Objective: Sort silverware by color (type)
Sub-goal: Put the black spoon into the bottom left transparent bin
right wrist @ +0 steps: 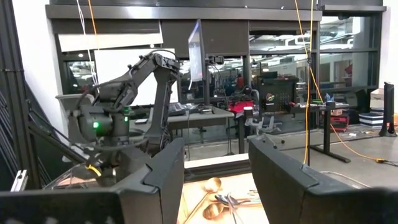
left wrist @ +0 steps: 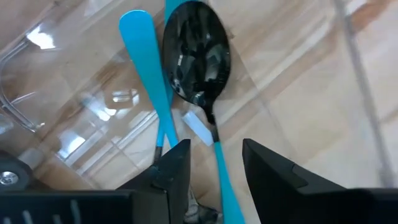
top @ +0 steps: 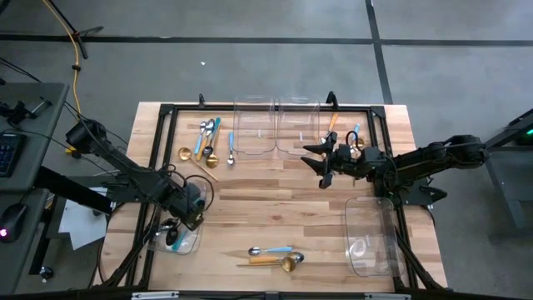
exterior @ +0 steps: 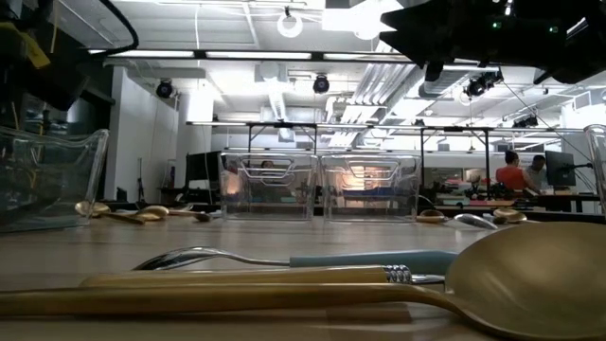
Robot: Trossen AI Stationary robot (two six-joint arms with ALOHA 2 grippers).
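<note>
Dark spoons [left wrist: 196, 56] lying in the near-left bin [top: 190, 243], blue handles crossing. Likely handling light, stiff and slick; pinching the thin handle looking safest. Left pincer [left wrist: 214, 165] hovering open right over them, holding nothing. Right pincer [top: 321, 158] hanging open, empty, mid-counter [top: 275, 212] by the far bins. Wrist view revealing dark heads; high view showing the remaining silverware [top: 206, 143] scattered around.

Room inventory as I see it from my station: grey concrete floor [top: 250, 67] crossed by dark seams; light butcher-block wooden table [top: 275, 217] edged by a black metal frame [top: 250, 107]; white open ceiling with strip lights and pipes [exterior: 284, 66]; dark-framed glass partition wall [right wrist: 261, 56]; distant desks, one person in an orange top [exterior: 512, 174].
</note>
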